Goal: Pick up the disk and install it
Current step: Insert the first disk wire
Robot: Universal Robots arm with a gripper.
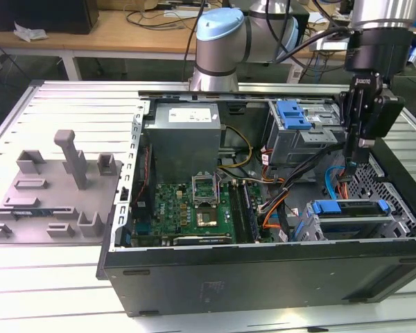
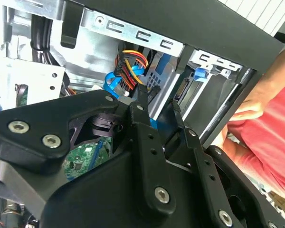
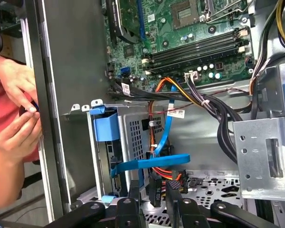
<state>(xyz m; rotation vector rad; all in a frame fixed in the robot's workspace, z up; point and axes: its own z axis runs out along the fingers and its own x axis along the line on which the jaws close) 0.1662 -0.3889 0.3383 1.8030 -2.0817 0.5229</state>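
Exterior view, disk (image 1: 351, 207) seated in drive bay (image 1: 306, 227), inside open computer case (image 1: 263, 274).

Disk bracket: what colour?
Bright blue. The disk bracket shows best in the exterior view.

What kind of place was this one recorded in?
Probably a robotics lab or workshop: an open computer case sits on a slotted metal table, with a robot arm over it and a cable-strewn wooden desk behind.

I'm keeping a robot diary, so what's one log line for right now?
hand closed on black cable plug | hand above disk | disk lying in computer case, exterior view's right
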